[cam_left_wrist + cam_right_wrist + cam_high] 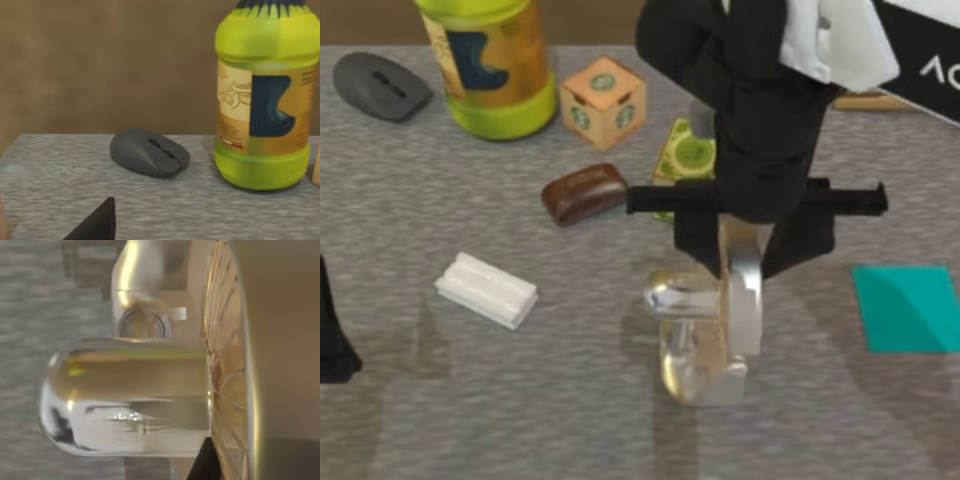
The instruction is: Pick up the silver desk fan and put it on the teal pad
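The silver desk fan (705,300) stands a little right of the table's middle, its thin disc head edge-on and its flat base toward the front. My right gripper (743,262) comes down from above, a black finger on each side of the disc's top rim, shut on it. In the right wrist view the chrome motor hub (130,395) fills the picture, and one dark fingertip (207,462) touches the grille. The teal pad (908,308) lies flat at the right edge, bare. My left gripper (328,345) is parked at the left edge, open and holding nothing.
At the back left stand a yellow-green bottle (490,65) and a grey mouse (382,85). A small cardboard box (603,100), a brown lump (584,192) and a green packet (685,155) lie behind the fan. A white block (487,290) lies to its left.
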